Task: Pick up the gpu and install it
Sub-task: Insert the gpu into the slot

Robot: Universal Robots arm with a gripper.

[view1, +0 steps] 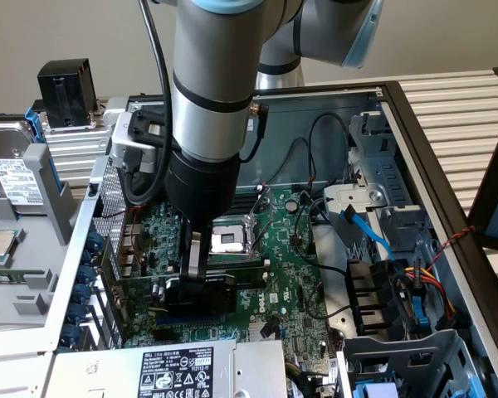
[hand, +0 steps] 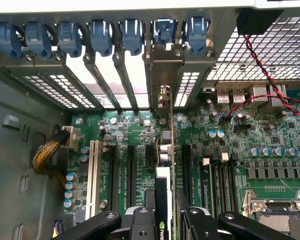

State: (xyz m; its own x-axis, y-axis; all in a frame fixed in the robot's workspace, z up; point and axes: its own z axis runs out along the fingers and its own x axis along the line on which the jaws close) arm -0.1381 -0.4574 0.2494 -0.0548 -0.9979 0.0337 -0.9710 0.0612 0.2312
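The claw point(view1: 201, 278) is down inside the open computer case point(view1: 415, 149), closed on the graphics card point(view1: 195, 292), which it holds on edge just above the motherboard point(view1: 290, 274). In the wrist view the card point(hand: 163, 200) runs straight away from the fingers point(hand: 140, 220), its long axis parallel to the slots point(hand: 131, 170) and its metal end bracket point(hand: 162, 65) reaching the rear slot openings. The card appears lined up over one slot; whether it is fully seated cannot be told.
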